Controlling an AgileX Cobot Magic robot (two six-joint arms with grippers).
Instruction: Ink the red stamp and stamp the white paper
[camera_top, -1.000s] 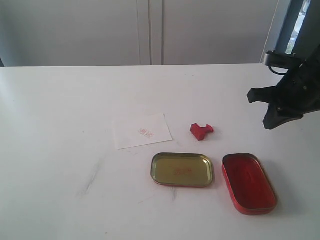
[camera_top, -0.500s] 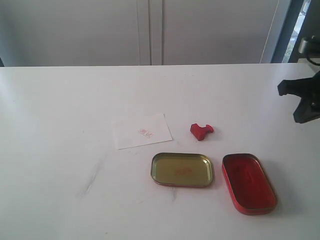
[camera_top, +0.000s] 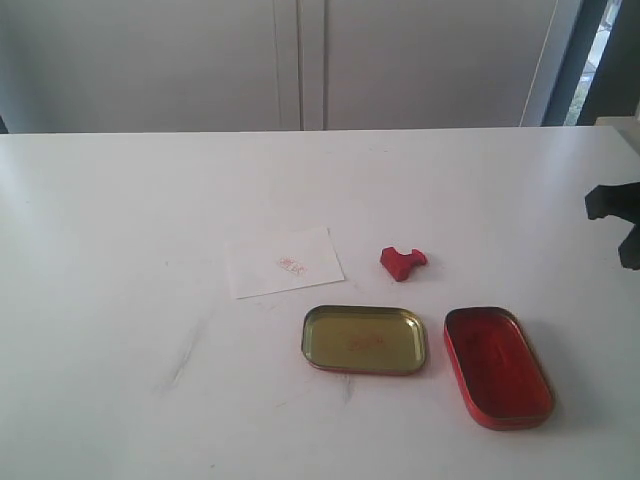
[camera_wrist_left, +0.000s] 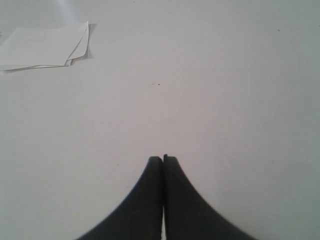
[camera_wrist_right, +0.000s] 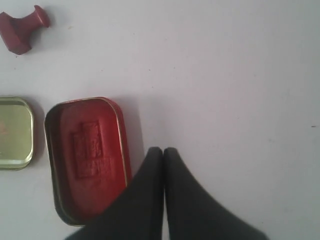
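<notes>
The red stamp (camera_top: 402, 261) lies tipped on its side on the white table, to the right of the white paper (camera_top: 285, 262); no gripper is near it. The paper lies flat and bears a faint red imprint (camera_top: 292, 265). In the right wrist view the stamp (camera_wrist_right: 22, 31) lies beyond the red tin half (camera_wrist_right: 85, 157). My right gripper (camera_wrist_right: 163, 150) is shut and empty, high above the table, well to the right of that tin. Only a dark part of the right arm (camera_top: 612, 203) shows at the exterior view's right edge. My left gripper (camera_wrist_left: 163, 159) is shut and empty over bare table.
The gold tin half (camera_top: 364, 340) lies open in front of the stamp, with the red tin half (camera_top: 497, 366) to its right. The gold tin half (camera_wrist_right: 15, 132) also shows in the right wrist view. A small pile of white sheets (camera_wrist_left: 42, 47) lies ahead of the left gripper.
My right arm has drawn back to the right, away from the stamp, and has nearly left the exterior view. Stamp, paper and tin halves have not moved.
</notes>
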